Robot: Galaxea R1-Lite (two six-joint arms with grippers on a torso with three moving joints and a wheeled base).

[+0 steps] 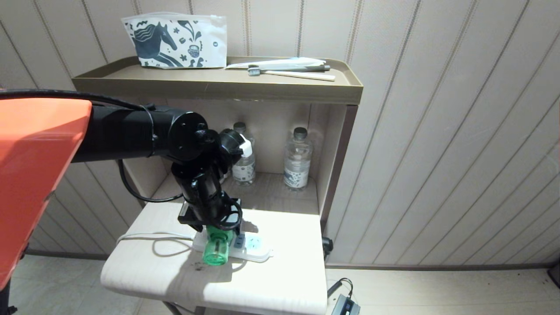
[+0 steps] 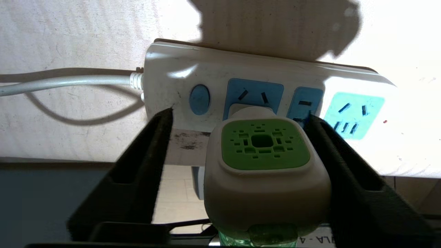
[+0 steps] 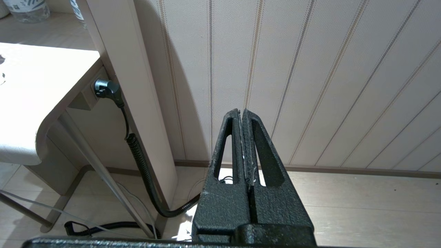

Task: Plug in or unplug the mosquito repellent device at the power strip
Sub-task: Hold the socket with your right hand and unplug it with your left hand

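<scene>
The mosquito repellent device (image 2: 265,165) sits plugged into the power strip (image 2: 213,79), between the wide-apart fingers of the left gripper (image 2: 237,120), not yet held or pulled out.

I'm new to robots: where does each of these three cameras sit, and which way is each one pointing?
Head view: on the robot's head, looking forward and down at the small table; its left arm shows.
Left wrist view: behind the open left gripper, facing the mosquito repellent device on the power strip.
Right wrist view: behind the shut right gripper, facing wall and floor, parked beside the table.
Head and left wrist views share device and strip.
</scene>
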